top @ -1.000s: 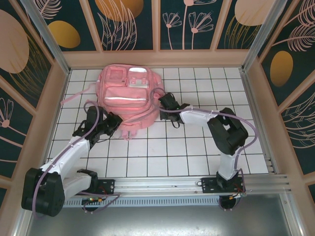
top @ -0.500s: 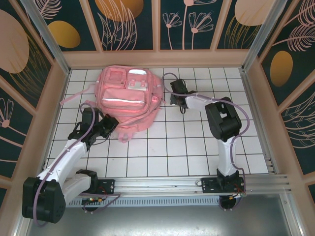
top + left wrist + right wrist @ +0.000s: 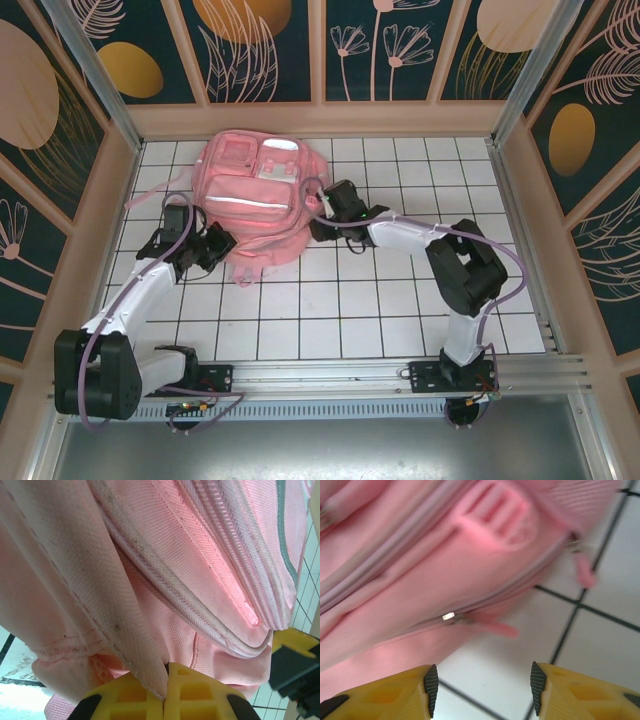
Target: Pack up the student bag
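The left end effector (image 3: 164, 686) is pinching a fold of the student bag (image 3: 255, 185) between fully closed fingers. The rest of the bag is spreading ahead of it and off to its right. The right end effector (image 3: 482, 686) is standing partly open and holding nothing. Bare surface (image 3: 610, 650) is showing between its fingers, with the bag's side zip (image 3: 449, 616) just ahead and slightly left. The bag's long axis is running away from both arms, so they are flanking it — the left touching, the right just short and the one likely better placed for that zip. The overhead view is giving this layout, while the right wrist view is adding the zip pull — blurred — which is too small to read from above.
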